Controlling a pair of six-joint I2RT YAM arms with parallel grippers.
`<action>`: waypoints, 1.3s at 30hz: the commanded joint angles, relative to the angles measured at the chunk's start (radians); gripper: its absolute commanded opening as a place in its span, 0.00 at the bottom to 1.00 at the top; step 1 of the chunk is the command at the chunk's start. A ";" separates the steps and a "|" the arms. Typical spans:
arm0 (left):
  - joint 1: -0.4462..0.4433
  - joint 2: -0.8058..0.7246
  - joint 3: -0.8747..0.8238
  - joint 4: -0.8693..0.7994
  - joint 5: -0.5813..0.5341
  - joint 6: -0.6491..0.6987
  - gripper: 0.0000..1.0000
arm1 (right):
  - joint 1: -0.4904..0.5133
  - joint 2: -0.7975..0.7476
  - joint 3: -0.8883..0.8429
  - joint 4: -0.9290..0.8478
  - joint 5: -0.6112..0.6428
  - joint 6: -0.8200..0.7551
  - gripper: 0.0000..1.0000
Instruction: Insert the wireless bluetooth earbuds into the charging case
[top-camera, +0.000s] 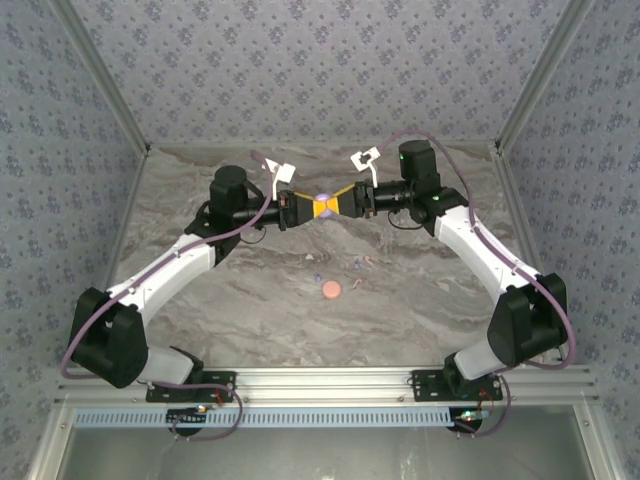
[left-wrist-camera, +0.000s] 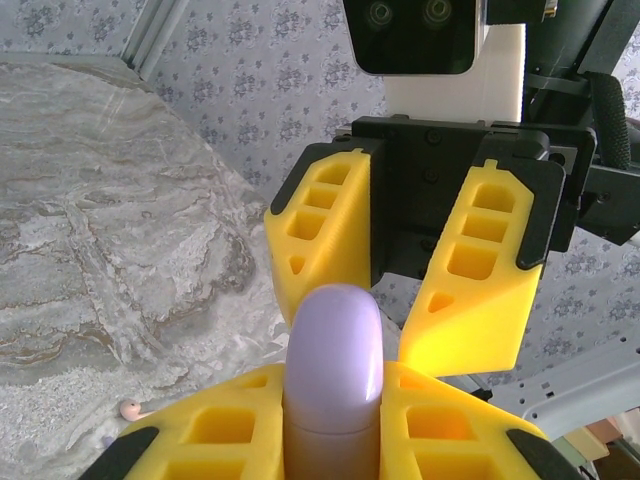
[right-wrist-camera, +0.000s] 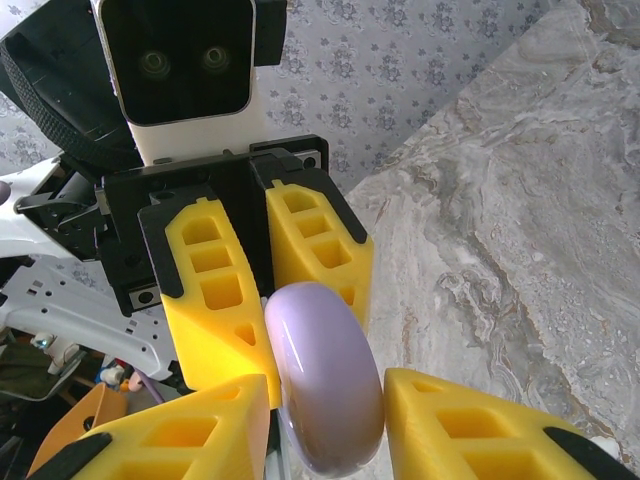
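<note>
The left gripper (left-wrist-camera: 333, 440) clenched the lavender charging case (left-wrist-camera: 335, 340) in mid-air, its rounded end between the right gripper (right-wrist-camera: 325, 420)'s fingers (pressing or loose, I could not tell). The earbuds (top-camera: 357, 265) lay on the table (top-camera: 250, 300) below, well apart.

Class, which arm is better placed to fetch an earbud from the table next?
Probably the right. The left gripper is shut on the charging case and must hold it; the right gripper stands open around it, free to go for the earbuds.
</note>
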 joint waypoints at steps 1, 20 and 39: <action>-0.005 -0.028 0.031 0.037 0.012 0.008 0.19 | 0.005 0.004 0.041 -0.019 -0.014 -0.024 0.38; -0.006 -0.023 0.024 0.022 0.030 0.011 0.33 | -0.001 0.003 0.070 -0.048 -0.002 -0.027 0.22; -0.013 -0.007 0.024 0.038 0.043 0.002 0.40 | -0.002 0.004 0.079 -0.042 0.008 -0.018 0.24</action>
